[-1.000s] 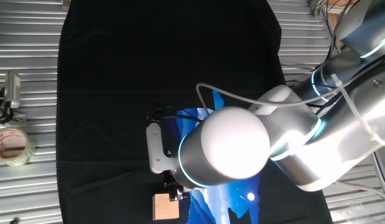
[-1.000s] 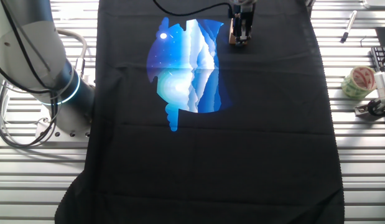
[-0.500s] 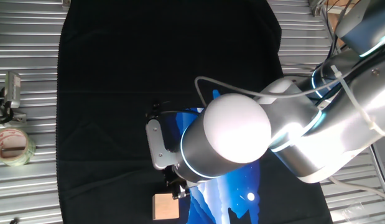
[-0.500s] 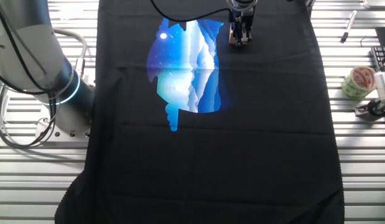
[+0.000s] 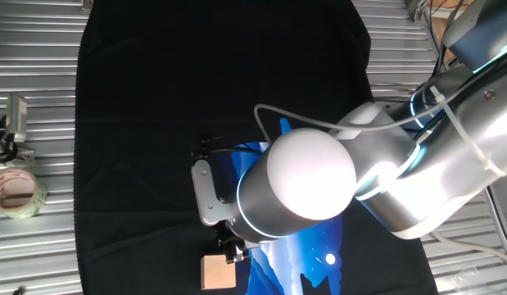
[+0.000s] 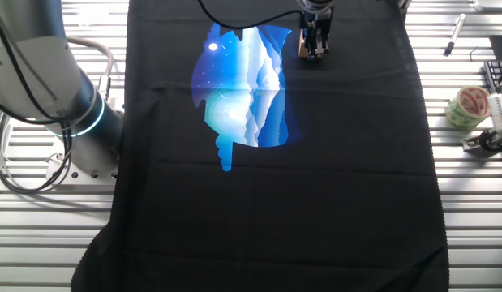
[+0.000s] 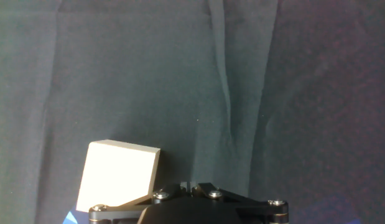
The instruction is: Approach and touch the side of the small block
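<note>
The small block (image 5: pixel 218 272) is a pale wooden cube on the black cloth near the bottom edge of one fixed view. My gripper (image 5: pixel 230 249) is shut and empty, its tip low at the block's upper right corner. I cannot tell whether it touches. In the other fixed view the gripper (image 6: pixel 315 42) stands at the far edge of the cloth, with the block (image 6: pixel 302 50) peeking out on its left. In the hand view the block (image 7: pixel 117 174) lies at lower left, right beside the closed fingers (image 7: pixel 173 193).
A black cloth (image 6: pixel 275 203) with a blue printed picture (image 6: pixel 242 89) covers the slatted metal table. A roll of clear tape (image 5: pixel 15 192), also in the other fixed view (image 6: pixel 468 105), and a metal clamp (image 5: pixel 11 123) lie off the cloth. A pen (image 6: pixel 455 34) lies at far right.
The gripper tip is no closer to the block. The block has not moved.
</note>
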Available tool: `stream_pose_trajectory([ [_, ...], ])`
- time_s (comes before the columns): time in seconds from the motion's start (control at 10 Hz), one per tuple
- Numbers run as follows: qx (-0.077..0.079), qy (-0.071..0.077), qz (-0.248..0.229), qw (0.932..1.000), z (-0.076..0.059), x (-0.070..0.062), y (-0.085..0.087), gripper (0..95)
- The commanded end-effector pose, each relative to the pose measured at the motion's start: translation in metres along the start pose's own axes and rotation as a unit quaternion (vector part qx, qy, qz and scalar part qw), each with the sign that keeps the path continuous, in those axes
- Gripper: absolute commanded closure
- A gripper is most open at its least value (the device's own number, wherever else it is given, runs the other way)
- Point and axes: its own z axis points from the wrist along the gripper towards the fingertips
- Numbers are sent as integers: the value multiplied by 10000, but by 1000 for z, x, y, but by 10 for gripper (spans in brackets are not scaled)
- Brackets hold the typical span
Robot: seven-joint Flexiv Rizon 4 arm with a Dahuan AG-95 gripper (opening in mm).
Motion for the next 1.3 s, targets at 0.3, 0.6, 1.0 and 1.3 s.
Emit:
stream_pose_trajectory([
  [0.3,38,-16,171,9998,0,-1,0,950],
  [0.6,-59,-45,907,9959,0,-1,0,950],
  [1.0,-200,-2,1502,9885,0,-1,0,950],
  [1.3,-145,-6,1553,9878,2,0,4,950],
])
